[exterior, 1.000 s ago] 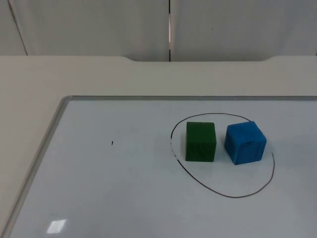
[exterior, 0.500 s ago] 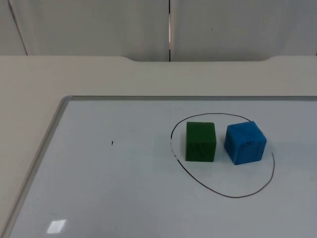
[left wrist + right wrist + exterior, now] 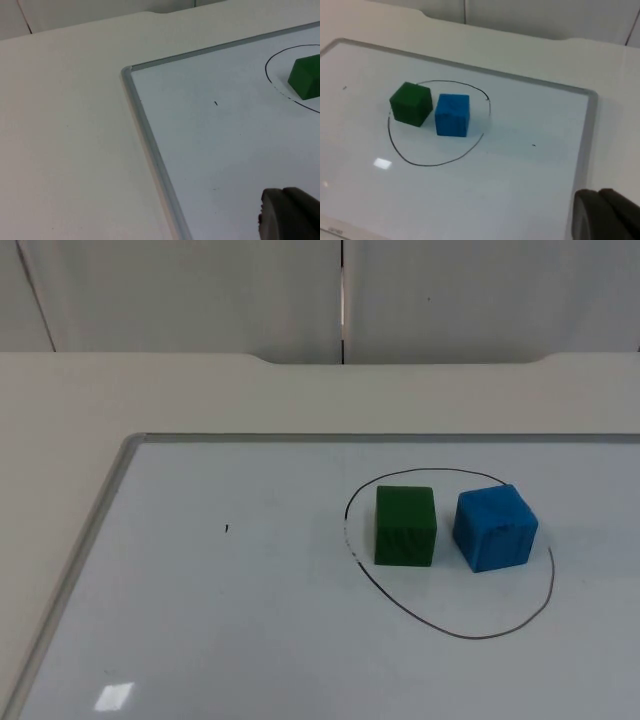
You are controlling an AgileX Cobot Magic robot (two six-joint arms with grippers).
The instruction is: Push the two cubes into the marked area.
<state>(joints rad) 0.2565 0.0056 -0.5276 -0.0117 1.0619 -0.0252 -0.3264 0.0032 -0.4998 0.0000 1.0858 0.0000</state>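
Note:
A green cube (image 3: 405,526) and a blue cube (image 3: 495,527) stand side by side, a small gap between them, on a whiteboard (image 3: 200,620). Both are inside a hand-drawn black oval (image 3: 440,628). In the right wrist view the green cube (image 3: 410,104) and blue cube (image 3: 452,114) sit in the oval (image 3: 427,162), well ahead of my right gripper (image 3: 605,215). From the left wrist the green cube (image 3: 306,77) appears far beyond my left gripper (image 3: 290,215), partly cut off. The left arm waits and the right arm moves, both clear of the cubes.
The whiteboard has a raised grey frame (image 3: 100,512), with its corner (image 3: 127,70) near the left arm and its right edge (image 3: 589,135) near the right arm. Beige table top (image 3: 60,440) surrounds it. A grey partition wall (image 3: 200,290) closes the back.

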